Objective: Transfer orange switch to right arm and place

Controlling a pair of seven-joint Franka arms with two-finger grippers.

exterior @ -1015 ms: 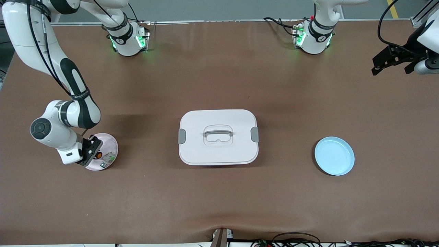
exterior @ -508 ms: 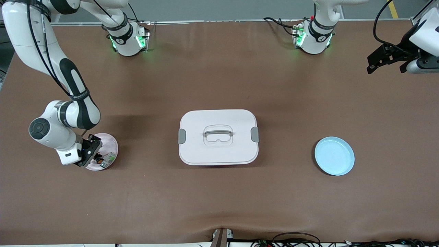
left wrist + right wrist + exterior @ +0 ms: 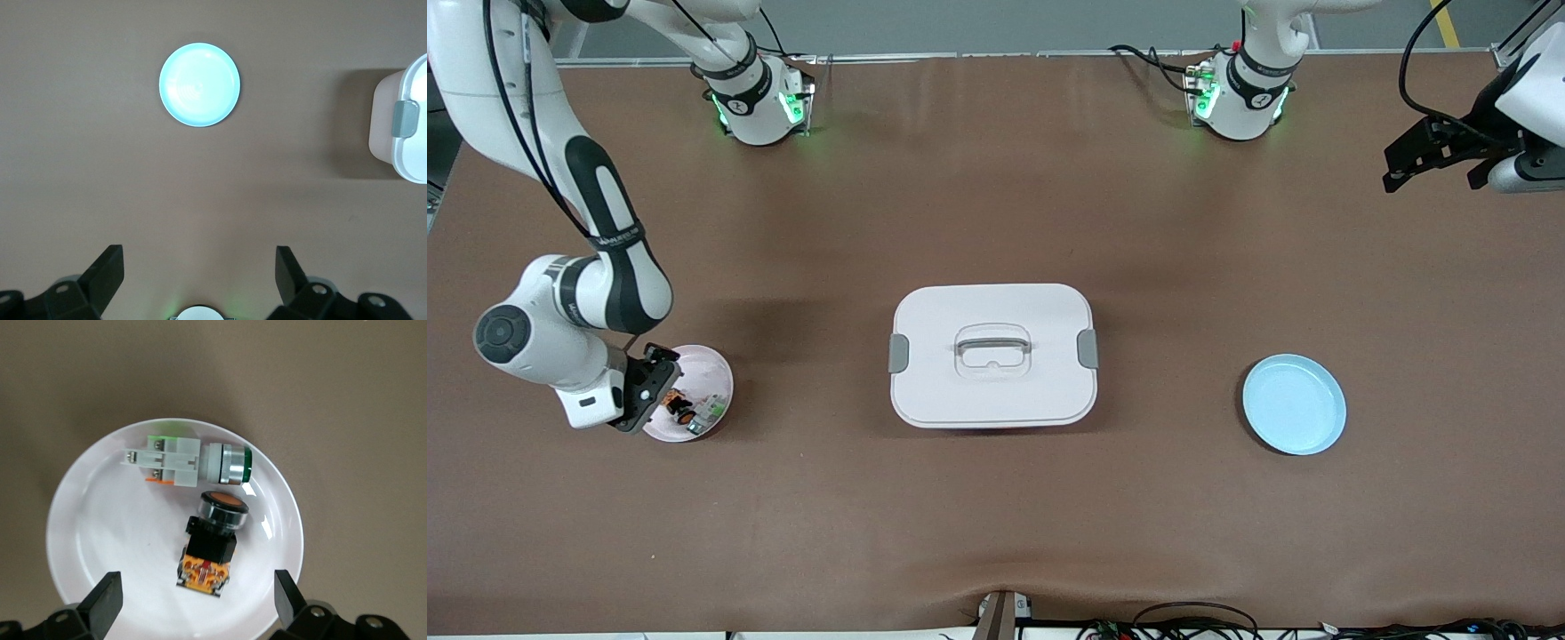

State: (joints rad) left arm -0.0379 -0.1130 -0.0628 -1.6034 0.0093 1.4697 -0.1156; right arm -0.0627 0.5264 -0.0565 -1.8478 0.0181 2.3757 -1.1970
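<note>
On the pink plate (image 3: 716,378) at the right arm's end of the table, the orange switch (image 3: 212,543) lies free under the wide-spread right pincer (image 3: 193,600), while the left pincer (image 3: 198,275) waits, also wide.

No readable text — labels or numbers — anywhere.

Lidded box (image 3: 993,356) stands between both plates

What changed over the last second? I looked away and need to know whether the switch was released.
The right gripper let go of the orange switch, which now lies on the pink plate beside the white-and-green part, and drew back open. The left gripper waits open; storage box and blue plate unchanged.
</note>
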